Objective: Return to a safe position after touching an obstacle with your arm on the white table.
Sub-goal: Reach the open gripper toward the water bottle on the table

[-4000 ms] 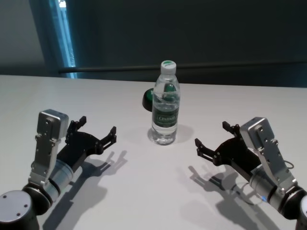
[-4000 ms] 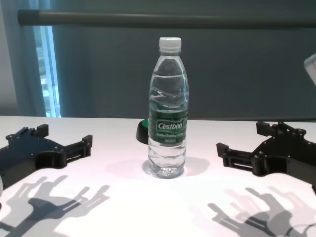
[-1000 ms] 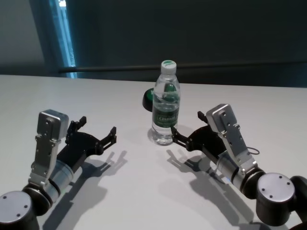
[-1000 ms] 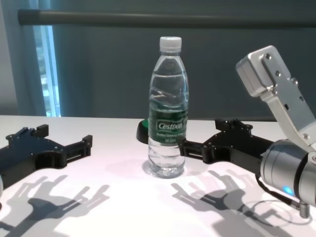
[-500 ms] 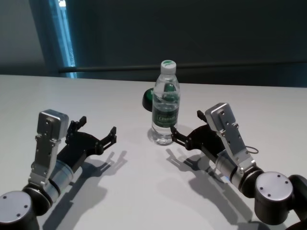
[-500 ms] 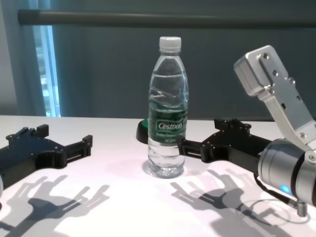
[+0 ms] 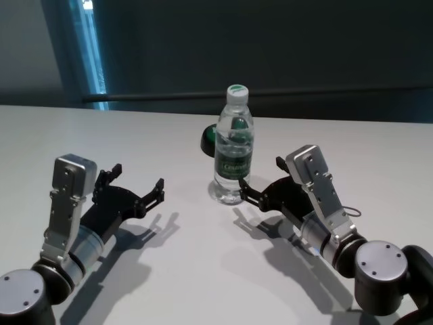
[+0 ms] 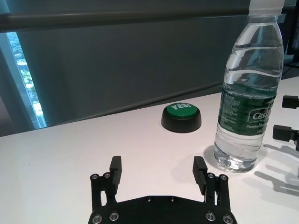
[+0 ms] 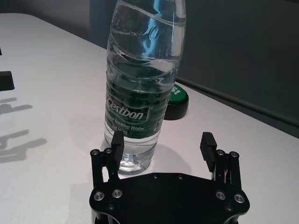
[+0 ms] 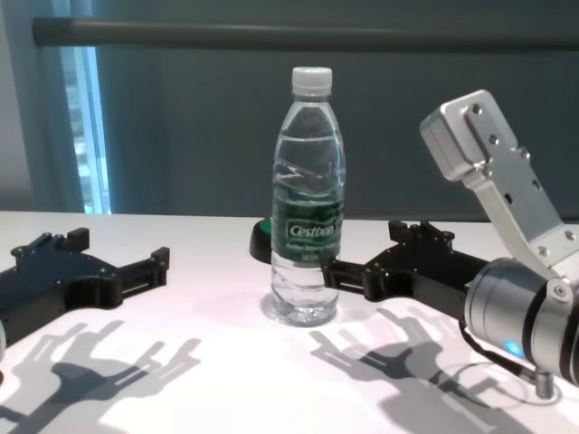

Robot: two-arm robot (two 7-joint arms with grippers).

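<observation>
On the white table [image 7: 169, 271], upright bottle [image 7: 234, 152] just outside the right gripper [image 7: 259, 181]'s wide-open, empty jaws.

The bottle [image 9: 140, 93] loses its cap to the right wrist view's edge; it half hides the green button [image 10: 261, 240]

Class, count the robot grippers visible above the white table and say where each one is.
2. The left gripper hangs open, well clear of the water bottle; the right gripper is open, one finger at the bottle's base.
</observation>
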